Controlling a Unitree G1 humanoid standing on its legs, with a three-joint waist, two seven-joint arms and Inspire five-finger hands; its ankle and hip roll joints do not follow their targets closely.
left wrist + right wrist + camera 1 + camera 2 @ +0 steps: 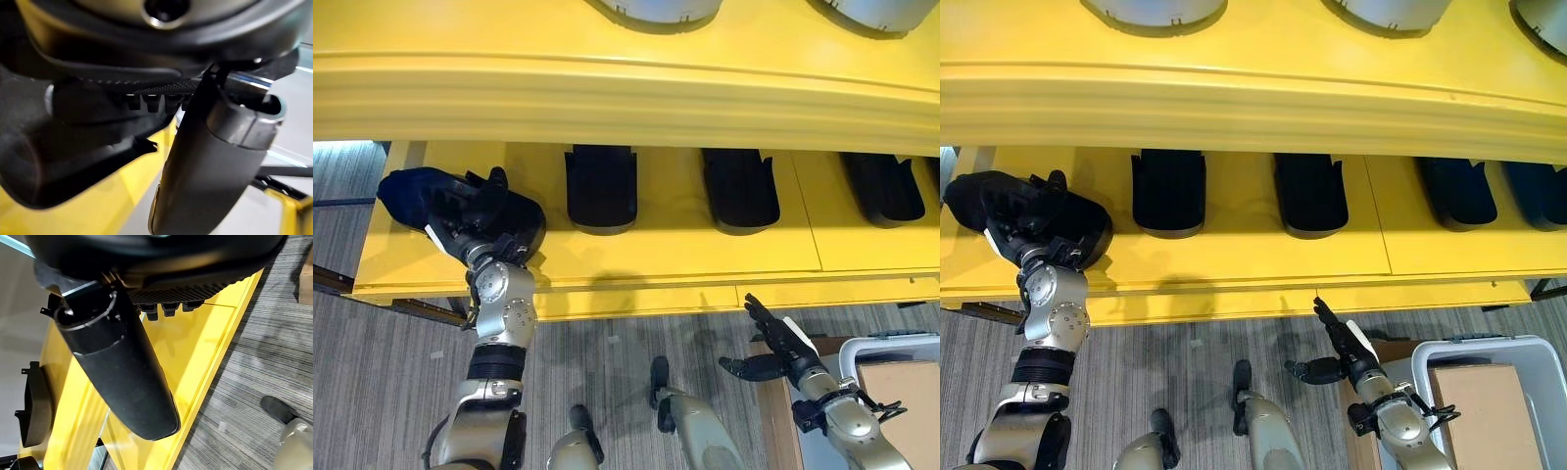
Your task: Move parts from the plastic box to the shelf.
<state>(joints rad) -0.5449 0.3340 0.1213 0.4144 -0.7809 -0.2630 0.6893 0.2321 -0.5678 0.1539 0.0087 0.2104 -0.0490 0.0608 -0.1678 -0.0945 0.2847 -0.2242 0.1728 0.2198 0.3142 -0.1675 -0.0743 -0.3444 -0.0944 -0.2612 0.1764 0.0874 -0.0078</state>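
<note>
Before you runs the long yellow shelf [705, 264]. On its lower deck you can count four black parts lying free in the right eye view, spaced in a row [1168, 191] [1310, 193] [1457, 191] [1538, 194]. A fifth black part [411, 196] sits at the shelf's left end, with your left hand [480, 220] spread over it. The grey plastic box [1430, 367] stands on the floor at lower right, a cardboard carton [1484, 411] inside it. Your right hand [773, 348] hovers empty below the shelf edge, fingers spread.
</note>
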